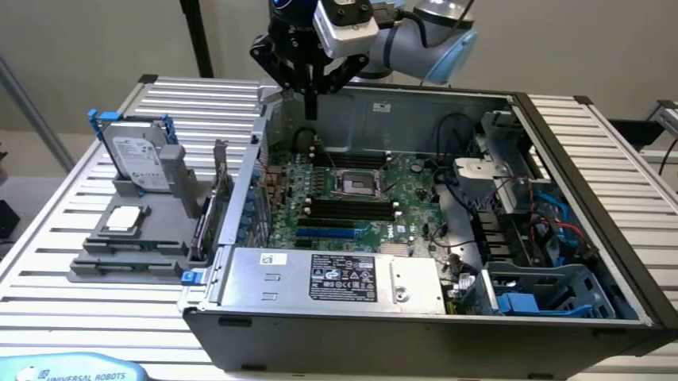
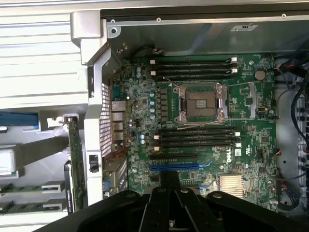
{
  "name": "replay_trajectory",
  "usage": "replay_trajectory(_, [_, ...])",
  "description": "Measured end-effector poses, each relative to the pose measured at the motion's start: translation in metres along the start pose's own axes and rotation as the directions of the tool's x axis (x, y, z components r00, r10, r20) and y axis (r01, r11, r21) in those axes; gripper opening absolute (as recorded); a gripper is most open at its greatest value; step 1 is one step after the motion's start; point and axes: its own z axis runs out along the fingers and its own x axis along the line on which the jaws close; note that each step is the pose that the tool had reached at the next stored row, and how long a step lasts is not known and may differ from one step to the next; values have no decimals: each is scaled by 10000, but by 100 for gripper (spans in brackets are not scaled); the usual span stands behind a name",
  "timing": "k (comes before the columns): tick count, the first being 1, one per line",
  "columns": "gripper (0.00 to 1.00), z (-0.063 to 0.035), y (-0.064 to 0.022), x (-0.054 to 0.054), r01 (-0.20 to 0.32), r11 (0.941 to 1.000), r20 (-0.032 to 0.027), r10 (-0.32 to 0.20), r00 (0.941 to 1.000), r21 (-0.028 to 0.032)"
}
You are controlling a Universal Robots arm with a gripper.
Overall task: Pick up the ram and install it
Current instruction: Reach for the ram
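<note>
Nearest in the exterior view, the power supply (image 1: 329, 278) is seen along the front of the open computer case (image 1: 424, 107). To the exterior view's left, outside the case, a grey holder (image 1: 106, 274) is set on the slatted table (image 1: 63, 309). The ram (image 2: 31, 187) is shown by the wrist view lying in that holder as a green stick, with a second like it just beside; a hard drive (image 1: 138, 155) stands at the holder's far end. Farther in, the motherboard (image 1: 360, 190) is laid flat in the case, and its black memory slots (image 1: 344, 208) appear empty.

Farthest, the gripper (image 1: 310, 111) hangs above the rear corner of the case. Its claw is closed on nothing and is well apart from the ram.

The picking step is judged not yet started. For a sound pick:

- The claw should be opened before any descent.
- It should be aligned across the stick's thin faces, near mid-length.
- The stick should be lifted straight out of its groove, so that the neighbouring stick is left undisturbed.
</note>
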Motion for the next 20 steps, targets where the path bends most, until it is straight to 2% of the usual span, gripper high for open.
replay_trajectory(6, [11,-6,-106,152,1,10000,2,-1,10000,-4])
replay_trajectory(20, [11,-20,-393,764,-1,10000,2,1,10000,-4])
